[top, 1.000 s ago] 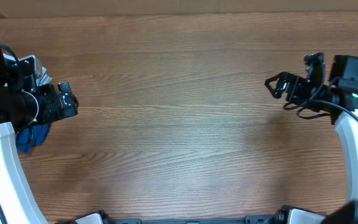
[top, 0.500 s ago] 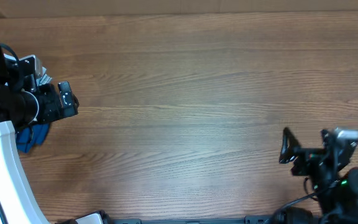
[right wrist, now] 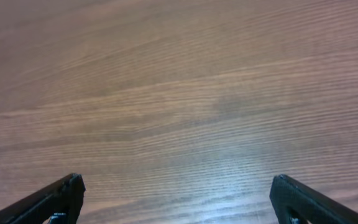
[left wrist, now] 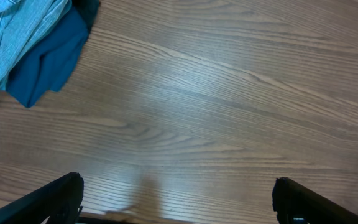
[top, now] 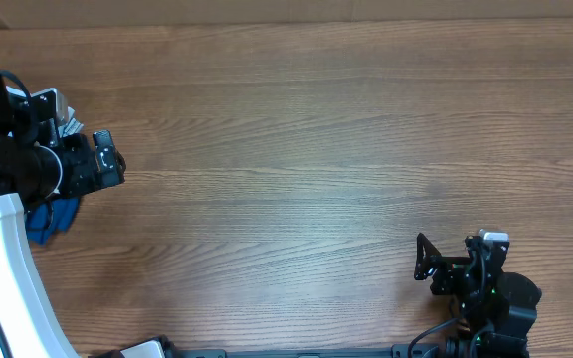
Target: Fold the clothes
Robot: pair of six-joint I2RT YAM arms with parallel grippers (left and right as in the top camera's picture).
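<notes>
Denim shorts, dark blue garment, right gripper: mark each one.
denim shorts [left wrist: 8, 28], left wrist view, on the crumpled light-blue fabric in the top-left corner.
dark blue garment [left wrist: 45, 65], left wrist view, on its smooth middle.
right gripper [top: 422, 261], overhead view, midway between its open fingertips.

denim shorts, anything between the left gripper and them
Partly. The dark blue garment lies against the denim shorts on the side facing the open left gripper; which of the two lies on top is unclear. Apart from that, only table shows between them.
</notes>
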